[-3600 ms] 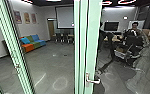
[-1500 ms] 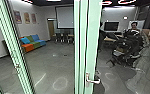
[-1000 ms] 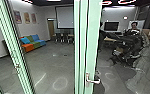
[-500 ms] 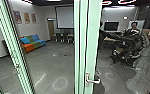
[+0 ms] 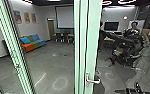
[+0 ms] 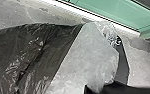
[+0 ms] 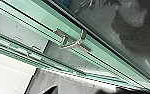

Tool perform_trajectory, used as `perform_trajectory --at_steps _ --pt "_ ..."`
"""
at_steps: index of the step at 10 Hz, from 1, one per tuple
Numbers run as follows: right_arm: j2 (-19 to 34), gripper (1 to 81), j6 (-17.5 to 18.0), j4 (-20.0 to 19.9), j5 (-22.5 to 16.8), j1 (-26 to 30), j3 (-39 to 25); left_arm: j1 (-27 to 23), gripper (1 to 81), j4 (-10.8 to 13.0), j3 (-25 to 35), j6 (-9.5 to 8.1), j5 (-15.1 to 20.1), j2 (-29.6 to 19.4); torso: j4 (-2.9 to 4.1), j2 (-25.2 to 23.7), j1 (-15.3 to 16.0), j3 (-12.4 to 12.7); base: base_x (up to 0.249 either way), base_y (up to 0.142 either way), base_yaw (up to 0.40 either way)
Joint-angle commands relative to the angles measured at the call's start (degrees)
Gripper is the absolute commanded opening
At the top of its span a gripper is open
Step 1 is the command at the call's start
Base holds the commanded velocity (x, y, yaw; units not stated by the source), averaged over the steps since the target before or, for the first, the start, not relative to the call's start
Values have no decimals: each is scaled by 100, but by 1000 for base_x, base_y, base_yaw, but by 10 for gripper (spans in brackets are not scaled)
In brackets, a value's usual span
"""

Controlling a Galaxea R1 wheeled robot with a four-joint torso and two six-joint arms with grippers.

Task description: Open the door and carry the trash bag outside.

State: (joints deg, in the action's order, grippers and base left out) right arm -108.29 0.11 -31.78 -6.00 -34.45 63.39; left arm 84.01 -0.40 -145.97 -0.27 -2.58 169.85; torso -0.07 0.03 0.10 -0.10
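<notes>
The green-framed door [image 5: 92, 37] stands upright near the middle of the head view, with its silver lever handle [image 5: 93, 80] low on the frame. My right gripper [image 5: 131, 90] is at the bottom right, to the right of the handle and apart from it. In the right wrist view, the lever handle [image 7: 74, 45] shows on the green frame [image 7: 103, 56]. A black trash bag [image 6: 33, 55] and pale translucent plastic [image 6: 88, 52] fill much of the left wrist view. How my left gripper meets the bag cannot be made out.
Another green frame [image 5: 12, 45] slants at the left. Through the glass are a colourful sofa [image 5: 32, 43], chairs, a projection screen [image 5: 64, 17] and a monitor [image 5: 111, 26]. A person [image 5: 134, 26] is at the right, behind dark equipment.
My right gripper has come into the head view from the bottom right. Beyond the glass, the dark jointed shapes near the person have shifted. The camera and the door have kept their places.
</notes>
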Motion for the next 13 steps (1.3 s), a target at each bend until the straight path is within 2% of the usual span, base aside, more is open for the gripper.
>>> perform_trajectory --at_steps 1,4,7,10,12,13 --pt "-107 811 199 -179 -875 1092 478 -327 10 -30 42 -8 285 23 0 -3 0 0 0 0 0" --pt "-651 811 525 -83 -1272 1418 1067 -319 10 -30 42 -8 276 32 0 -3 0 -2 0 0 0" --pt "-1284 811 981 -83 -1281 1734 1543 -319 10 -39 42 -8 267 32 0 -3 2 -4 0 0 0" --pt "-1865 811 1402 -91 -1228 1743 1990 -327 10 -39 42 -8 267 32 0 -3 2 -6 0 0 0" --pt "-2085 811 1921 -91 -1167 1726 2184 -319 10 -83 42 -8 276 49 0 -3 2 -6 0 0 0" --pt "-2182 811 2063 -91 -1167 1735 2317 -327 10 -83 42 -8 267 49 0 -3 2 -6 0 0 0"
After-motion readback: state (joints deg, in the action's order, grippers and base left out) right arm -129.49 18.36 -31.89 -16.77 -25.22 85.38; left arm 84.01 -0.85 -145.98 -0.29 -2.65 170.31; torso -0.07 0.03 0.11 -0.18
